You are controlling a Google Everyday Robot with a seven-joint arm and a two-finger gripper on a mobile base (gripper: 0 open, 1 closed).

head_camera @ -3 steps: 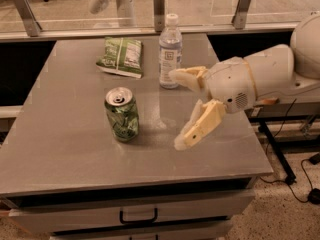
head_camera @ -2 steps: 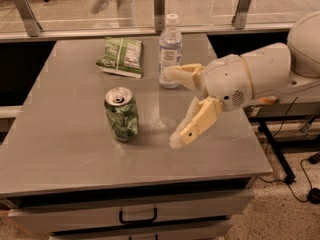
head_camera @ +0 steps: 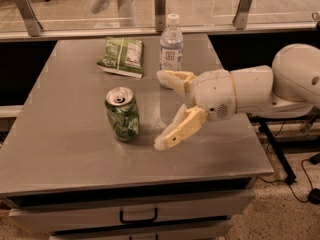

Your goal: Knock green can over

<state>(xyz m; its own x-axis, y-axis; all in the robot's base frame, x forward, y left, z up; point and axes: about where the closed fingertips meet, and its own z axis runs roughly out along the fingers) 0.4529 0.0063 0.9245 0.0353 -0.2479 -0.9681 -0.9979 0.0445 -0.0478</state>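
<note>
The green can (head_camera: pixel 122 114) stands upright on the grey table (head_camera: pixel 65 134), left of centre, silver top with pull tab showing. My gripper (head_camera: pixel 162 109) comes in from the right on a white arm, low over the table. Its two pale fingers are spread wide apart and point left at the can. One fingertip (head_camera: pixel 164 77) is at the far side near the bottle, the other (head_camera: pixel 161 141) is at the near side, a short gap right of the can's base. The gripper holds nothing and does not touch the can.
A clear water bottle (head_camera: pixel 171 46) with a white cap stands just behind the far finger. A flat green snack bag (head_camera: pixel 122 56) lies at the back of the table. A glass rail runs behind the table. Drawers sit below the front edge.
The gripper has moved left toward the green can, closing most of the gap. The can, bottle and bag have not moved.
</note>
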